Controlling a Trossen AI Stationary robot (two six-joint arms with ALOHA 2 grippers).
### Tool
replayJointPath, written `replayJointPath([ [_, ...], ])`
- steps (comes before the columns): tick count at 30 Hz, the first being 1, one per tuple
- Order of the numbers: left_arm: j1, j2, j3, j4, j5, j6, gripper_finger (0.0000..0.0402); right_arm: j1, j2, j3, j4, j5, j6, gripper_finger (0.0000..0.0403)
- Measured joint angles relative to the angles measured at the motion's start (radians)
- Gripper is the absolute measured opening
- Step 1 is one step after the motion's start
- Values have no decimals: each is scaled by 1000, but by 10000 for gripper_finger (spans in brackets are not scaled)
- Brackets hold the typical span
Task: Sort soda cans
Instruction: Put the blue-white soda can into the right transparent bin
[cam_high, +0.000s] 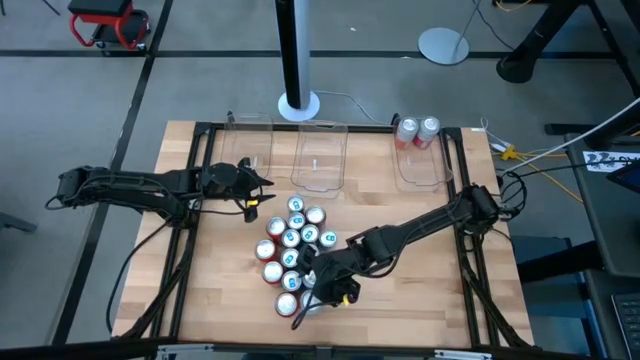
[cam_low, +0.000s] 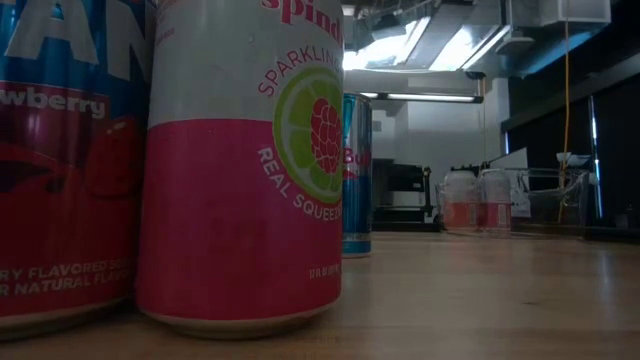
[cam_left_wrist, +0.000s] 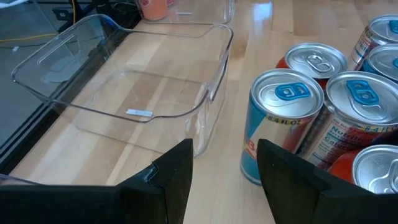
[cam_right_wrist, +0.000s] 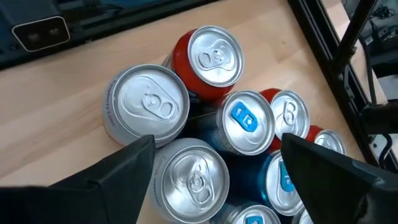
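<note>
pink-white can (cam_low: 240, 170) label: "sparkling", "real squeezed"; neighbour "flavored".

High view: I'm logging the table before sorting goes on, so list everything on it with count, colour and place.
Soda cans, cluster: about fourteen, red, blue and silver, table centre.
Soda cans, sorted: two, red, in the right bin.
Clear bins: three, transparent, along the far edge; left and middle hold no cans.
Table: one, light wood.
Left gripper: open, empty, between left bin and cluster.
Right gripper: open, over the cluster's near end.
</note>
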Motion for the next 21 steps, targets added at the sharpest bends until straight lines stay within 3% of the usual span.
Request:
replayJointPath([
  [4, 0, 0, 0, -1, 0, 0, 169, -12, 15, 0, -9, -4, 9, 351],
  [10, 0, 0, 0, -3, 0, 0, 169, -13, 27, 0, -22, -3, 14, 395],
  [21, 0, 0, 0, 2, 0, -1, 169, -20, 59, 0, -69, 14, 16, 377],
])
